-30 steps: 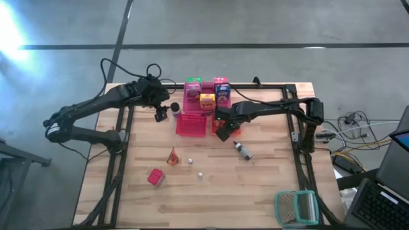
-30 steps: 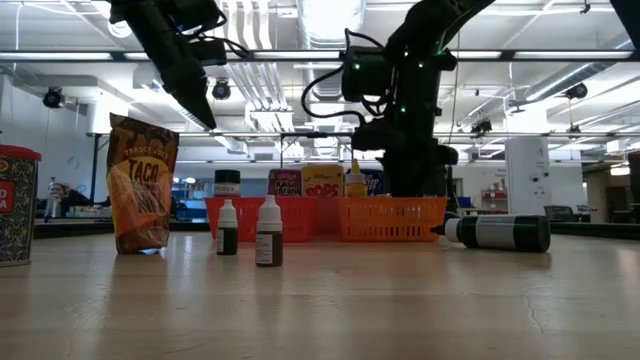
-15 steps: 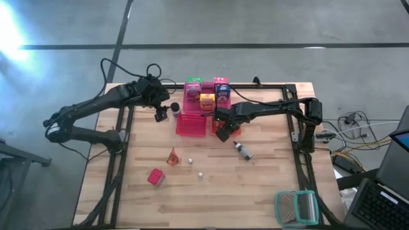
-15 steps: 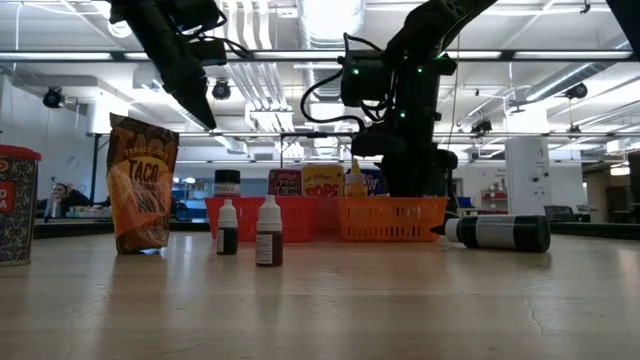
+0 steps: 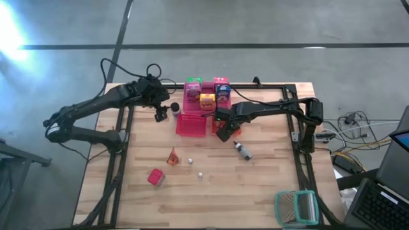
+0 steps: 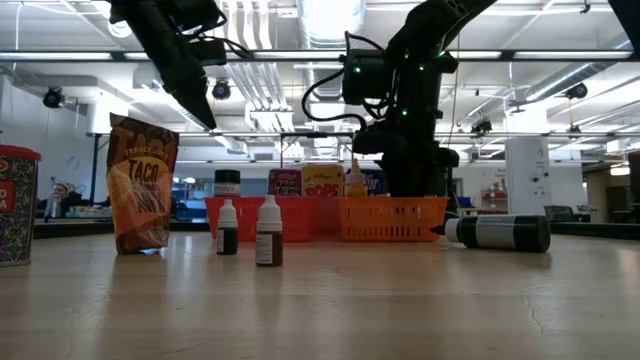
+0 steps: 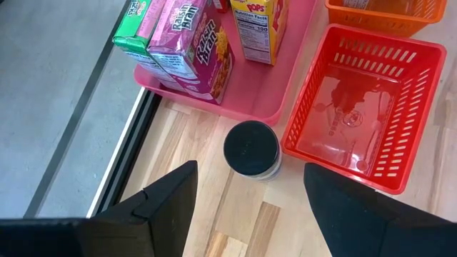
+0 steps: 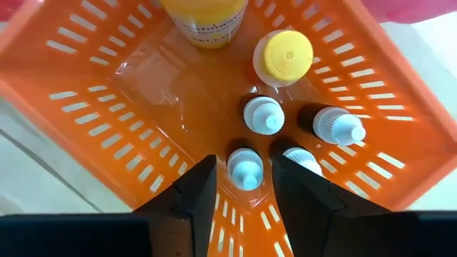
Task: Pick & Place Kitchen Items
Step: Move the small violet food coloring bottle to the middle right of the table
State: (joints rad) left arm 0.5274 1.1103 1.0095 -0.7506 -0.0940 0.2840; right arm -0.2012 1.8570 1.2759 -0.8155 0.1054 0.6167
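My left gripper point(image 5: 160, 115) hangs open above the table's far left part; in its wrist view point(image 7: 250, 171) a black-lidded jar point(image 7: 251, 148) stands on the wood just ahead of the fingers, untouched. My right gripper point(image 5: 222, 130) is open and reaches down into the orange basket point(image 8: 107, 86). Its fingers point(image 8: 244, 160) stand on either side of a small white-capped dropper bottle point(image 8: 245, 170). Three more dropper bottles, a yellow-capped bottle point(image 8: 284, 56) and a yellow jar point(image 8: 203, 18) stand in that basket. Cartons point(image 5: 206, 92) stand on the pink tray point(image 5: 192, 105).
A red basket point(image 5: 192, 124) sits left of the orange one. On the bare wood nearer me are a bottle on its side point(image 5: 243, 151), an orange taco bag point(image 5: 172, 156), a red tin point(image 5: 154, 177) and two small dropper bottles point(image 5: 190, 161). A teal-framed mesh thing point(image 5: 296, 207) sits at the near right corner.
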